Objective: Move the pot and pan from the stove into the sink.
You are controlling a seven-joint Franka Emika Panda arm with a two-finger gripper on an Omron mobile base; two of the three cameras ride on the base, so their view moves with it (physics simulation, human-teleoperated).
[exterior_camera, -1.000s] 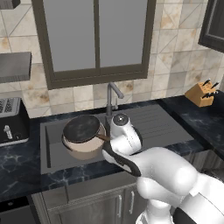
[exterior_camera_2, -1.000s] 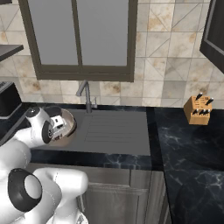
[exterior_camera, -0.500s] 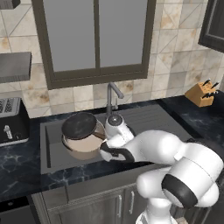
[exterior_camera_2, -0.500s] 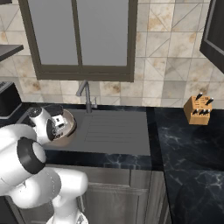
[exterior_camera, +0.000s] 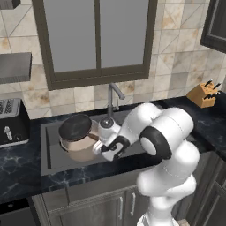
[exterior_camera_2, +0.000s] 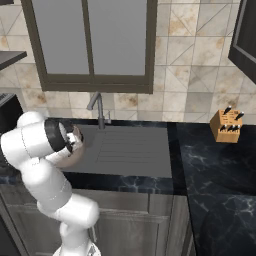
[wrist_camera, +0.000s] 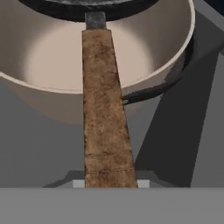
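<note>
Pointing pan [exterior_camera: 75, 127] handle [wrist_camera: 105, 113] toward gripper [exterior_camera: 102, 148], over pot [exterior_camera: 80, 148]

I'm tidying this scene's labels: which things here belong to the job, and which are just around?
Job:
pot, in the sink
pan, resting on the pot
gripper, shut on the pan's handle

Just around:
faucet
knife block
toaster

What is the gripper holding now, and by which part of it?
The gripper holds the pan by the outer end of its long brown handle, with the pan over the pot in the sink.
</note>
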